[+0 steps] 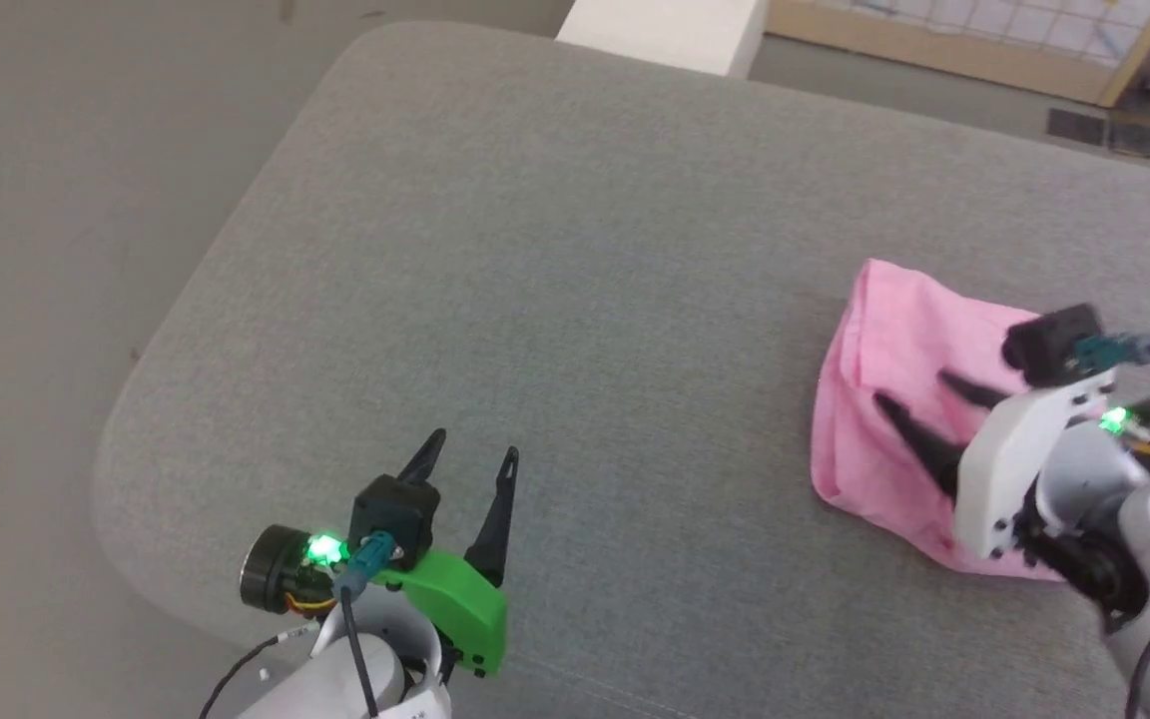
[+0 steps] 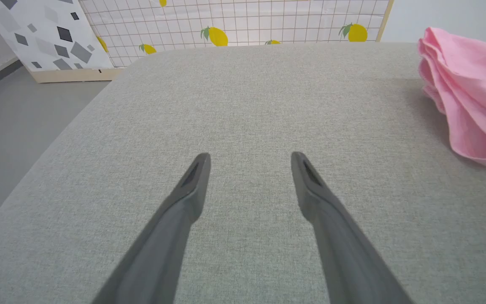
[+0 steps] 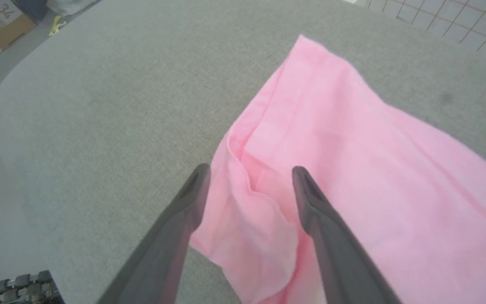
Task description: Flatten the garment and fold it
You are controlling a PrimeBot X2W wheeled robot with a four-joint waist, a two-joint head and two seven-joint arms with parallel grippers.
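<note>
A light pink, thin, wrinkled cloth garment (image 1: 884,330) lies in a loosely folded heap at the right of the head view, on a grey fabric-covered worktop (image 1: 575,250) with rounded corners. The right gripper (image 1: 919,391), on a white housing, reaches in from the lower right. Its two dark fingers are spread apart over the cloth and pinch nothing.

In the right wrist view the garment (image 3: 352,147) takes up the centre and right of the frame, with one corner pointing toward the top. The right gripper (image 3: 250,169) straddles a raised fold along the cloth's left edge. Whether the fingers touch the fabric cannot be told.

The left gripper (image 1: 473,451), on a green housing, sits at the lower left of the head view, well apart from the garment. Its fingers are open and empty over bare worktop.

In the left wrist view the garment (image 2: 471,97) bunches in layered folds at the upper right edge. A white grid panel printed with yellow lemons (image 2: 243,21) stands along the top, beyond the worktop.
</note>
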